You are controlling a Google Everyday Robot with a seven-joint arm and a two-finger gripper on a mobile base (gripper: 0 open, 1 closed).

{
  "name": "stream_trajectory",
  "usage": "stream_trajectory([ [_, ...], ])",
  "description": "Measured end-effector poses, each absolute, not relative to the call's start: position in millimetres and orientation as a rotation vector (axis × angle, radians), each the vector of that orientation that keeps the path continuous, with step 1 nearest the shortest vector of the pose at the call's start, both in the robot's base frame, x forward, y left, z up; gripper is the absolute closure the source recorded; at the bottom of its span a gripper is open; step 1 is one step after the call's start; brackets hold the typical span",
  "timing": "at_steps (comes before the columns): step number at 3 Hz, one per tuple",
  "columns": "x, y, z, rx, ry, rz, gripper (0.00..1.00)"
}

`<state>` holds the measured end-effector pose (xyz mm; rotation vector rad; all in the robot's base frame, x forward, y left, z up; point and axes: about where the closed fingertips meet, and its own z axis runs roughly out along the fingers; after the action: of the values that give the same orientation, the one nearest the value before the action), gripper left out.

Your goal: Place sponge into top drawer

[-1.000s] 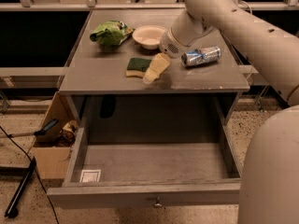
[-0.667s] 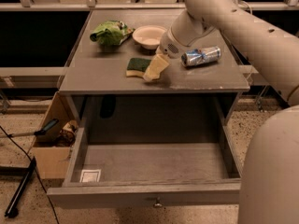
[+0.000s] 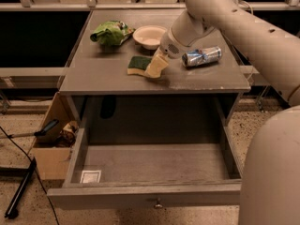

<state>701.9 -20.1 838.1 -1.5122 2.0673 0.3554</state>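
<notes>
The sponge (image 3: pixel 137 64), dark green on top with a pale yellow layer below, lies flat on the grey table top near its front middle. My gripper (image 3: pixel 156 65) is down at the sponge's right edge, its pale fingers touching or right beside it. The top drawer (image 3: pixel 145 196) is pulled fully out below the table top, with a flat front, a small metal knob (image 3: pixel 158 204) and a white sticker (image 3: pixel 90 176) on its floor at the front left. A black object lies in the drawer at the back left.
On the table top stand a light green snack bag (image 3: pixel 110 33) at the back left, a white bowl (image 3: pixel 149 36) behind the sponge and a lying silver can (image 3: pixel 201 56) to the right. A cardboard box (image 3: pixel 54 139) sits on the floor at the left.
</notes>
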Motion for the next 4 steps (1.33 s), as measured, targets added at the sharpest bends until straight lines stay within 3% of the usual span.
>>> stream_trajectory([
  [1, 701.9, -20.1, 838.1, -1.512, 2.067, 0.355, 0.94],
  [2, 701.9, -20.0, 838.0, -1.512, 2.067, 0.355, 1.00],
  [4, 701.4, -14.6, 847.9, -1.544, 2.048, 0.344, 1.00],
])
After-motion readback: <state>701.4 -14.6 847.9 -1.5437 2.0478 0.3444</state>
